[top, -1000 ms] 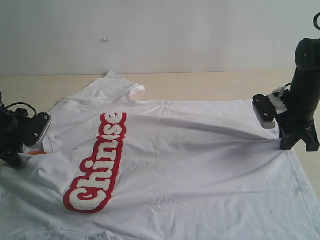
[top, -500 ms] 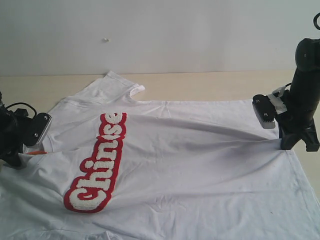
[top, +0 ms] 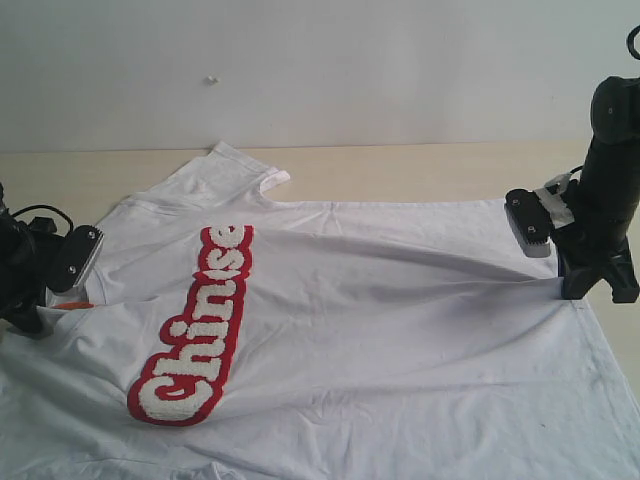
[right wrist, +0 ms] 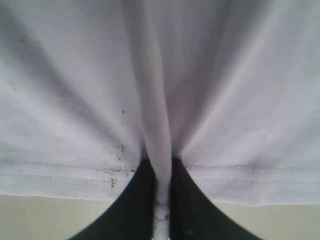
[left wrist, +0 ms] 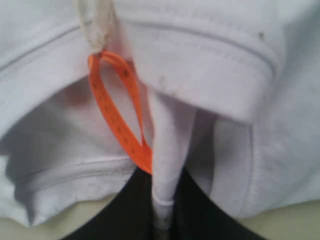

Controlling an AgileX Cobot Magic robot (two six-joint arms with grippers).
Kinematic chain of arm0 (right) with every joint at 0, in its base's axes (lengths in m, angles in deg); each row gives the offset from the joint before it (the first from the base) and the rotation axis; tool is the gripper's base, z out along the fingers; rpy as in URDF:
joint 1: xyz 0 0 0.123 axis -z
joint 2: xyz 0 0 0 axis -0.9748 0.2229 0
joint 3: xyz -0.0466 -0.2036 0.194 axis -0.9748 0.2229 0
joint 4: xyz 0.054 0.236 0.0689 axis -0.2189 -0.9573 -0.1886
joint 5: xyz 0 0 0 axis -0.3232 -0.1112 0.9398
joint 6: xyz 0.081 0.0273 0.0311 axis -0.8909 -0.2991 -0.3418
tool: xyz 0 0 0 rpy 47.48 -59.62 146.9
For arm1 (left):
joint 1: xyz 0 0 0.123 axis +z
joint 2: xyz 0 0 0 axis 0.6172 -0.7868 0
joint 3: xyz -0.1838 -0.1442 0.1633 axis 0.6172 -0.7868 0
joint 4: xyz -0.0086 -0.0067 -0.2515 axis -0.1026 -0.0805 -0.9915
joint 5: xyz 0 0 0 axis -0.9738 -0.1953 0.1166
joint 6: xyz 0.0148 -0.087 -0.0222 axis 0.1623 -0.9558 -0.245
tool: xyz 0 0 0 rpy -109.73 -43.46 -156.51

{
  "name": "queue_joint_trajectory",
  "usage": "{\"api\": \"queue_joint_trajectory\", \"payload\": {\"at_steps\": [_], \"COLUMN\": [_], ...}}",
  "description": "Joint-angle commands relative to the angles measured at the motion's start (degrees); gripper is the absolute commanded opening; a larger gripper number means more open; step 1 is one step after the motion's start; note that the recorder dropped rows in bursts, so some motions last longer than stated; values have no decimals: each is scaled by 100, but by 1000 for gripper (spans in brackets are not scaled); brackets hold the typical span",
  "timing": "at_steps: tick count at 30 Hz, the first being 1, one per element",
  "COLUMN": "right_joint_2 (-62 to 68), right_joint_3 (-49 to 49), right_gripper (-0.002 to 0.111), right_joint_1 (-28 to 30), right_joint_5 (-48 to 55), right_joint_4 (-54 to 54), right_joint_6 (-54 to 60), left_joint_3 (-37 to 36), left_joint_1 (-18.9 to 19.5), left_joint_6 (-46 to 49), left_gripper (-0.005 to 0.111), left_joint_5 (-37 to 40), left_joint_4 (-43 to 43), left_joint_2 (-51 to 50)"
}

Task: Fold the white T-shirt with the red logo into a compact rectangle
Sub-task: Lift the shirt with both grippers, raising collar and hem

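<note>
Two grippers engaged, one at each side edge of the exterior view. Position of the white T-shirt (top: 400, 340): spread front-up over the tan table (top: 420, 165), filling the lower two thirds of the frame, neck opening at far left, hem at far right, one sleeve (top: 225, 170) pointing to the upper left below the pale wall (top: 400, 60). Position of the red logo (top: 195, 325): diagonal, from left of centre down toward the lower left, raised white letters on it, well apart from both grippers and nearer the left one. State of the left gripper (top: 32, 322): at the left edge of the frame, set down on the neck opening; per the left wrist view, closed nearly flat on a thin upright ridge of white cloth, dark fingers (left wrist: 125, 220) pressed against both sides of it. Orange-red neck tag (left wrist: 117, 115): looped, hanging from the collar seam, lower end touching the pinched ridge just beside the fingers. State of the right gripper (top: 576, 293): at the right edge of the frame, planted on the hem end of the shirt; per the right wrist view, likewise clamped on a narrow fold rising from the stitched hem (right wrist: 60, 170), no gap beyond the cloth itself. Long shallow crease (top: 440, 262) across the fabric from the right gripper toward the logo. Small dark specks (right wrist: 117, 155) on the cloth just beside the right-hand pinch.
</note>
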Motion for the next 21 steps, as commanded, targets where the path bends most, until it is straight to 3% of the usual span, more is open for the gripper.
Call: {"api": "queue_joint_trajectory", "payload": {"at_steps": [1, 21], "right_joint_2": [114, 121], "right_joint_3": [38, 38], "right_gripper": [0, 0], "right_joint_1": [26, 26], "right_joint_5": [15, -10], "right_joint_4": [193, 193], "right_joint_6": [8, 8], "left_joint_3": [-400, -400], "left_joint_1": [54, 54], "left_joint_6": [-6, -6], "left_gripper": [2, 2], "left_joint_5": [17, -1], "left_joint_4": [-63, -52], "left_joint_2": [-1380, -1380]}}
